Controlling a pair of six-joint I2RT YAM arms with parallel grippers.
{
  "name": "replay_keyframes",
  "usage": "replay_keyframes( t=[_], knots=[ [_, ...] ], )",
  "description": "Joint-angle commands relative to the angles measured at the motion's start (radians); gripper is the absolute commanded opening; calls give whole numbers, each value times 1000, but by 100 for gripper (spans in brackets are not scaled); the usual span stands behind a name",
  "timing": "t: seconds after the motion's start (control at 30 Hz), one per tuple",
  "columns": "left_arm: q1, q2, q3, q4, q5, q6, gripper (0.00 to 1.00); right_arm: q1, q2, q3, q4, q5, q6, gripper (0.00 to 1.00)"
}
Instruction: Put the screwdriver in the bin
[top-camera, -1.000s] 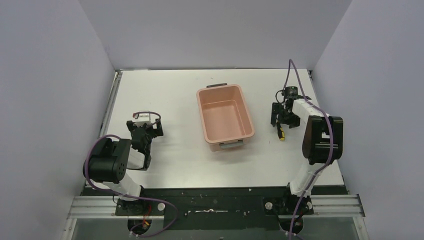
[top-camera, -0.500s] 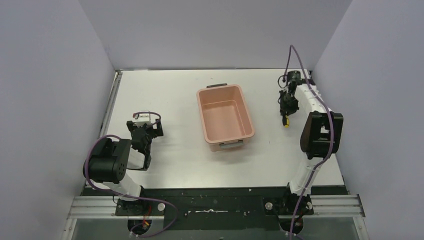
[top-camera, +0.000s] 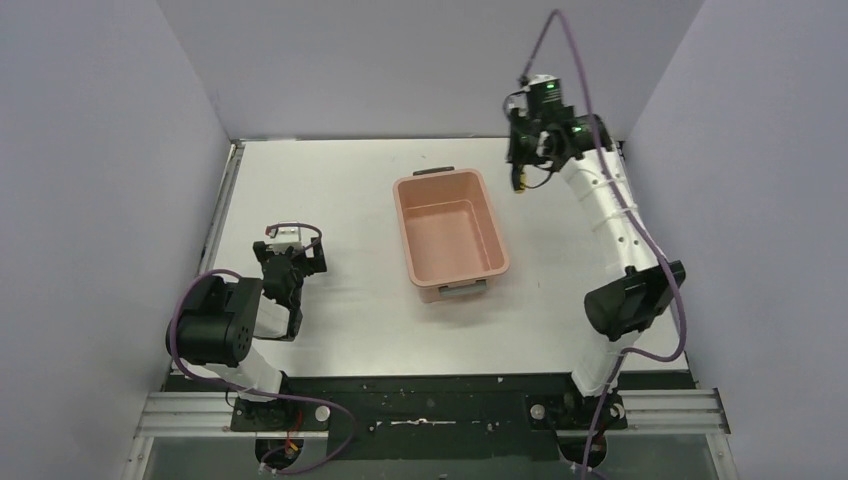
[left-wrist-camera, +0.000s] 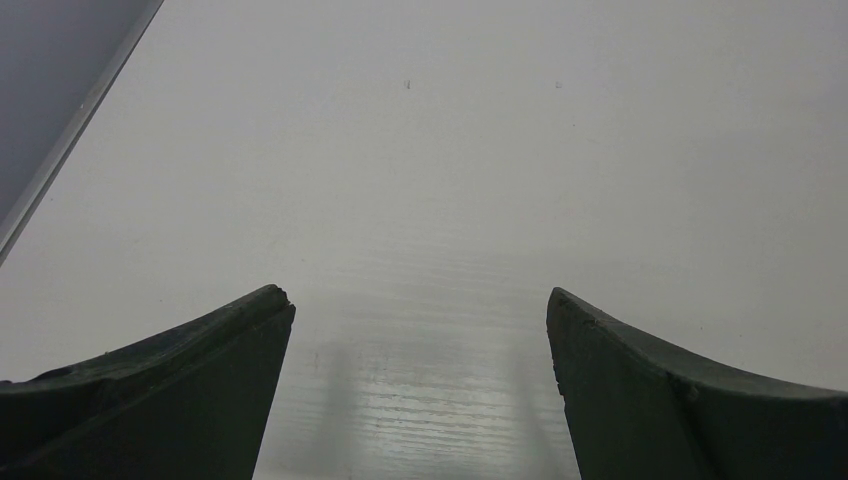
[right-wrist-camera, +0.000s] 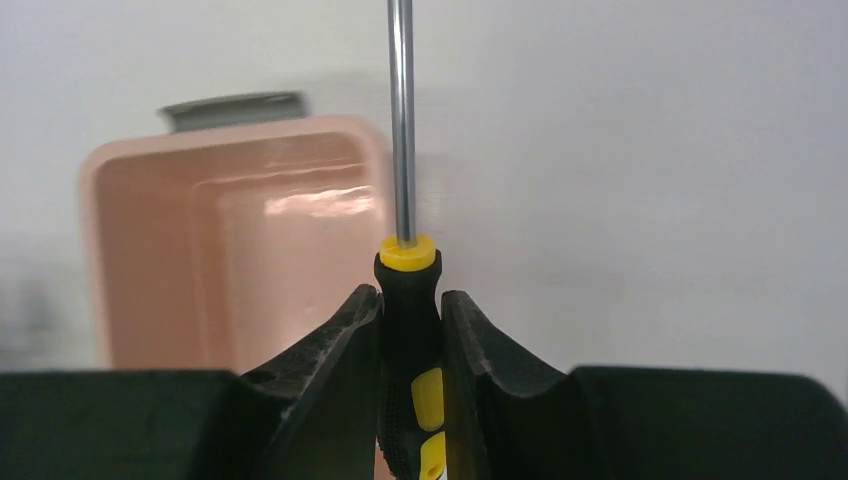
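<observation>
Whereas second ago right gripper (right-wrist-camera: 410, 300) hung low, now raised farther out, clenched on slim black-and-yellow-handled metal-shaft screwdriver (right-wrist-camera: 407, 255); salmon-pink rectangular plastic bin (right-wrist-camera: 95, 250) ahead-left of it.

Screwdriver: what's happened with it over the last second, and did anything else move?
The right gripper closed on the screwdriver, which lay on the table right of the bin, lifted it and carried it away from the arm bases and leftward. It now hangs near the bin's far right corner. The bin and the open left gripper stayed put.
</observation>
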Motion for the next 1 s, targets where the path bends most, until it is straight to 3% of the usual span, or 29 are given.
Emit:
replay_keyframes(
  t=[0.0,0.23,0.4,0.57,0.7,0.83,0.97],
  knots=[
    [3,-9,10,28,10,-2,98,295,-28,-60,149,67,81,0],
    [3,-9,10,28,10,-3,97,485,22,-256,264,159,136,0],
    [3,-8,10,28,10,-3,97,526,46,-532,396,145,178,0],
    [3,-9,10,28,10,-3,97,526,115,-647,471,162,201,1],
    [3,-9,10,28,11,-3,97,525,154,-657,487,186,211,19],
    [3,-8,10,29,10,-2,97,525,149,-608,445,219,216,53],
    [3,-9,10,29,10,-2,97,530,84,-546,403,265,199,63]
  ],
)
